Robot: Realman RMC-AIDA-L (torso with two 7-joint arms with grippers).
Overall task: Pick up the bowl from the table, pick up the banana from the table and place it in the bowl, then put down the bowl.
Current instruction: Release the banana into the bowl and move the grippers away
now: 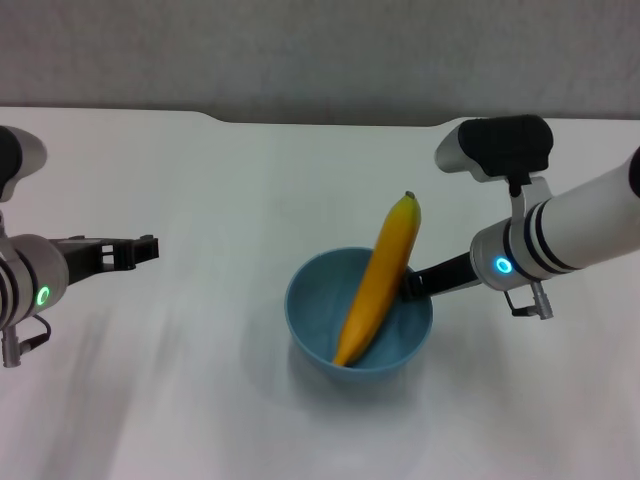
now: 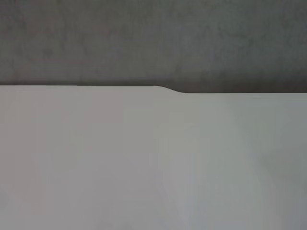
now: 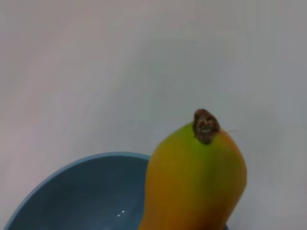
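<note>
On the large plain white tabletop [image 1: 200, 400], a little toward the robot's right side, sits the round, smooth light-blue bowl [image 1: 310, 320] with its glossy inside. Across it leans the long curved yellow-orange banana [image 1: 378, 280]: the lower end rests inside the bowl near the front wall, and the upper end, with a small dark tip, sticks out over the far rim. From the right wrist camera this tip [image 3: 206, 126] looks very close, with the blue rim [image 3: 72, 165] below it.

The right gripper [image 1: 415, 283] reaches to the bowl from the right, and its dark fingers [image 1: 432, 280] meet the rim just beside the banana. I judge they are clamped on the rim, but the banana hides the tips, so I cannot tell it for sure. The left gripper [image 1: 148, 249] hangs well apart on the left side over bare table, its two fingers wide apart and holding nothing; its wrist camera sees only the table and the grey wall [image 2: 153, 43].

Both things seem light and stiff, like plastic. The glossy bowl looks slippery, so the thin rim is the only good place to pinch it, and the grip should be firm. The banana is longer than the bowl is wide, so it is balanced across the rim and may roll or slide out if the bowl tilts. I think the bowl must stay level when it is put down.
</note>
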